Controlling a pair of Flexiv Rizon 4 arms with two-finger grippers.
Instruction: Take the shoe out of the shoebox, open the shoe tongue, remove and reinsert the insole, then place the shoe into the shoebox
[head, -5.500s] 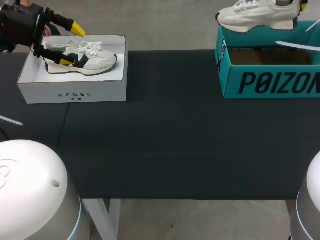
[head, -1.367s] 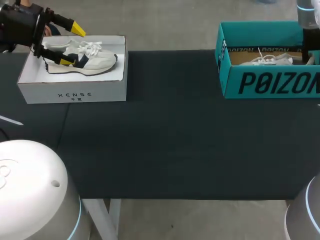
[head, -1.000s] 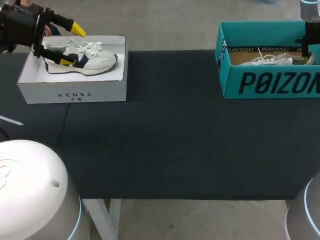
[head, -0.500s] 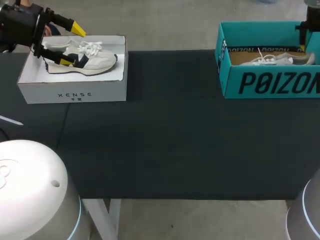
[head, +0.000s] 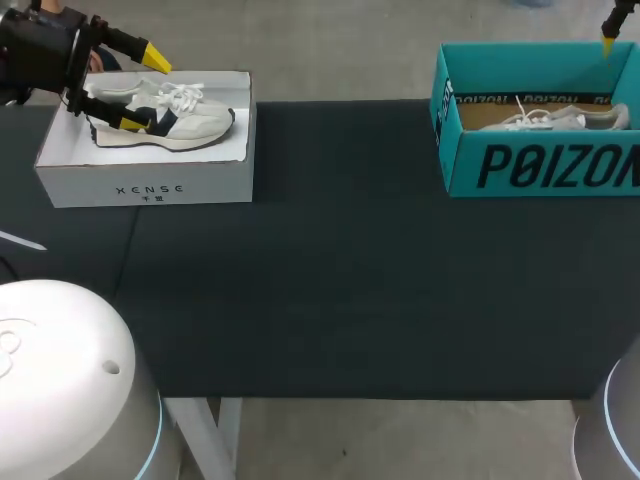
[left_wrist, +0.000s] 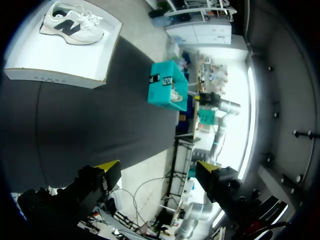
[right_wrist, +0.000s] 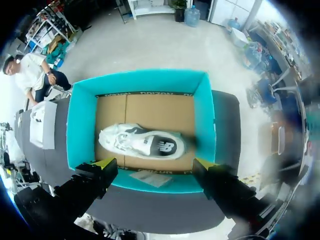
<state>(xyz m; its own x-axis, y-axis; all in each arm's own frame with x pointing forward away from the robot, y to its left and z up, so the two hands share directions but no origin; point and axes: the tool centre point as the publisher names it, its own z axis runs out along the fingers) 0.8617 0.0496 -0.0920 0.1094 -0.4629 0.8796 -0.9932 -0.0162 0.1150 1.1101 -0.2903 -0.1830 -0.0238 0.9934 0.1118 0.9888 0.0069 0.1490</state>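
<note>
At the far left, the left claw (head: 145, 90) hangs with its two yellow-tipped fingers spread wide and nothing between them. From the overhead camera it sits over the heel end of a white sneaker with navy side panels (head: 165, 115), one fingertip past the shoe's far side and the other by its near side; whether either touches the shoe cannot be told. The sneaker lies on its sole in a white cardboard shoebox (head: 140, 180), toe pointing away from the claw. From that arm's own camera, box and shoe lie well ahead of the fingers.

Beyond the white box, away from the left claw, the black tabletop (head: 350, 280) runs across to a teal cardboard shoebox (head: 540, 165).

The right claw (right_wrist: 155, 165) is also open and empty, held above the teal box. Only one yellow fingertip shows at the overhead view's edge. Seen along its fingers, a pale grey-white sneaker (right_wrist: 142, 142) lies on the brown cardboard floor of the box, ahead of the claw and clear of both fingertips, its length running crosswise to the fingers. A slip of white paper (right_wrist: 150, 177) lies by the teal wall nearest the claw, between the two fingertips as seen from that camera.
</note>
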